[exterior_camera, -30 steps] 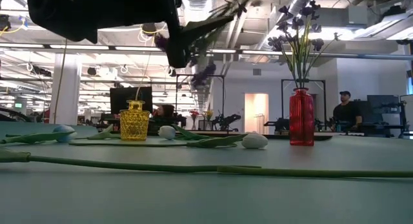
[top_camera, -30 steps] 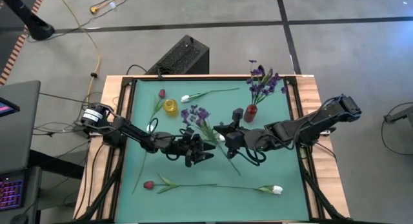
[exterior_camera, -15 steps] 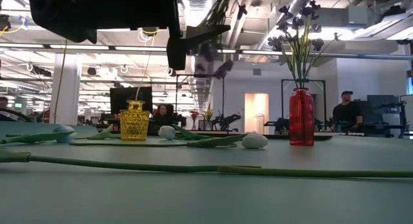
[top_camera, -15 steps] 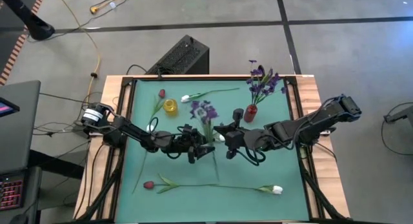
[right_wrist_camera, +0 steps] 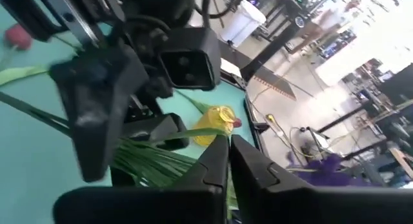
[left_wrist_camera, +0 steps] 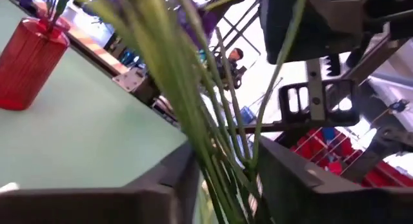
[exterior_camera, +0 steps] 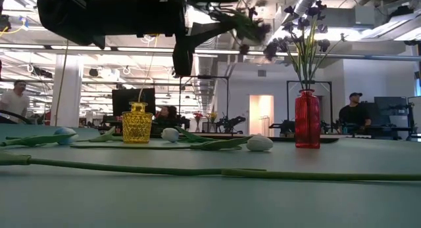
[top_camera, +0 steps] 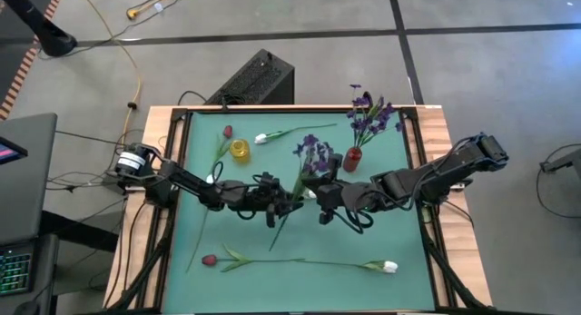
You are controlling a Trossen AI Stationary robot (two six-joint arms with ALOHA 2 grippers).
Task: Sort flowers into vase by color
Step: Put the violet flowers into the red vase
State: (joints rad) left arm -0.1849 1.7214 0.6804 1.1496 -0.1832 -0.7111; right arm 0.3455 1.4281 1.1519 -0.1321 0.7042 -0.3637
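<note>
My green table mat (top_camera: pixel 381 229) sits in an open lab. From above, the left gripper (top_camera: pixel 289 203) and right gripper (top_camera: pixel 320 195) meet mid-table around a bushy purple artificial spray (top_camera: pixel 314 152). It hangs in the air, its blooms near the red glass vase (top_camera: pixel 352 158).

Low view: the spray (exterior_camera: pixel 247 24) hangs high.

Left wrist: fingers (left_wrist_camera: pixel 187 172) clamp the green stems (left_wrist_camera: pixel 216 166).

Right wrist: fingers (right_wrist_camera: pixel 216 161) nearly closed on the bunched stems (loosening, I think).

My worry — a stem snagging mid-handover and dragging the bunch free.
</note>
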